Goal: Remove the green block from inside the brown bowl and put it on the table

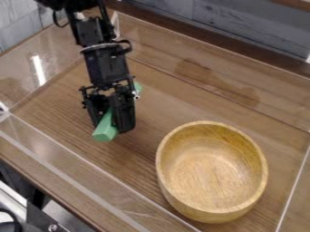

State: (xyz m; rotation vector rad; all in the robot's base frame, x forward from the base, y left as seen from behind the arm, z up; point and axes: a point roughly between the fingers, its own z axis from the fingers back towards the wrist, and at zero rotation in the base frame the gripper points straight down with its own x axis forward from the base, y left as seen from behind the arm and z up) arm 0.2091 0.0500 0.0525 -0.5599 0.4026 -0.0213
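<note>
The green block (pixel 111 123) is out of the brown bowl (pixel 213 171) and stands tilted between the black fingers of my gripper (pixel 109 112), left of the bowl. Its lower end rests at or just above the table (pixel 230 86); I cannot tell whether it touches. The gripper is shut on the block, reaching down from the black arm at the upper left. The light-brown wooden bowl sits at the lower right and its inside is bare.
Clear plastic walls (pixel 49 149) run along the table's near and left edges. A grey panel (pixel 230 18) stands behind the far edge. The bowl's rim lies a short way right of the gripper.
</note>
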